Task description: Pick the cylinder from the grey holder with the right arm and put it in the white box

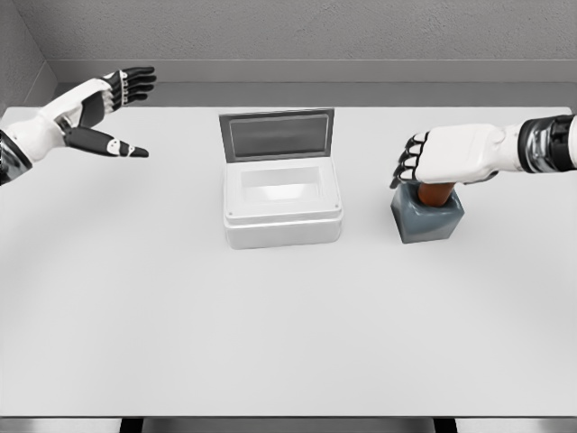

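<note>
Upright, cylinder in grey holder

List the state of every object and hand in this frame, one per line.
White box: lid raised, inside looks empty.
Cylinder: upright in its holder, not yet lifted.
Grey holder: on the table, right of the box.
Right hand: over the cylinder, fingers curled down around its top.
Left hand: open, raised, holding nothing.

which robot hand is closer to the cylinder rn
Right. The right robot hand sits directly over the cylinder in the grey holder; the left robot hand is far across the table, beyond the white box.
</note>
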Tool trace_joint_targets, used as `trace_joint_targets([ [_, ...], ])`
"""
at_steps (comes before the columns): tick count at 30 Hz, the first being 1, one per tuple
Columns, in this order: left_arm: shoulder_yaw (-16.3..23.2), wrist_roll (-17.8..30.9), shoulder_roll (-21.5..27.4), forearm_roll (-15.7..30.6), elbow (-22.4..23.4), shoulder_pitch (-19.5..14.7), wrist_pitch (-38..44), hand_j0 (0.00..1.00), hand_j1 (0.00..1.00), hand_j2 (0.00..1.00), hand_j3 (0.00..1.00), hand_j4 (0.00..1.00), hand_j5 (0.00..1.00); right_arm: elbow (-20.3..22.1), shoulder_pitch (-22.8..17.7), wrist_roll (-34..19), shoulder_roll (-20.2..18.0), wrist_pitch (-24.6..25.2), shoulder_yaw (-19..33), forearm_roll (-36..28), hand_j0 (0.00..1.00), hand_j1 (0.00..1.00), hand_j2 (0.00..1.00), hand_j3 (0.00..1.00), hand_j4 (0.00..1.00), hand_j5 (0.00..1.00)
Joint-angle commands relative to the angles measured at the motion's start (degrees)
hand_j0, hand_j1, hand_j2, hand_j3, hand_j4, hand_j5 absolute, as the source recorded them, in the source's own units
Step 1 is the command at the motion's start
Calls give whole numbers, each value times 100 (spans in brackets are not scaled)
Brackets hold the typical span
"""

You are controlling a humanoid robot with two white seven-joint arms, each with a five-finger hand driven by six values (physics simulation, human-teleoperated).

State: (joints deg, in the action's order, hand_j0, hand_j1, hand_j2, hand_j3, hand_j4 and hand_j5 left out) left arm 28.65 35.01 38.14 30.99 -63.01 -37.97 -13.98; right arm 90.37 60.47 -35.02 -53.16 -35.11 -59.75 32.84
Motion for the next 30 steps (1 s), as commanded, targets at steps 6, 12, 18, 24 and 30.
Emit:
trace_joint_targets([
  [6,53,-1,-78,30,26,9,1,100,100,100,100,100,100,-1,-9,2,-1,11,-37,170,71,71,71,71,71,71],
  [12,132,-1,-87,30,26,0,1,100,100,100,100,100,100,-1,-9,2,8,11,-37,170,57,57,57,57,57,57],
  [18,141,-1,-87,21,26,0,-8,100,100,100,100,100,100,34,35,2,8,11,-19,170,56,56,56,56,56,56],
  [24,132,-1,-78,21,17,-9,-8,100,100,100,100,100,100,148,53,2,-19,11,7,152,57,57,57,57,57,57],
  [30,141,-1,-87,21,17,-35,-17,100,100,100,100,100,100,280,70,2,-71,11,51,152,56,56,56,56,56,56],
])
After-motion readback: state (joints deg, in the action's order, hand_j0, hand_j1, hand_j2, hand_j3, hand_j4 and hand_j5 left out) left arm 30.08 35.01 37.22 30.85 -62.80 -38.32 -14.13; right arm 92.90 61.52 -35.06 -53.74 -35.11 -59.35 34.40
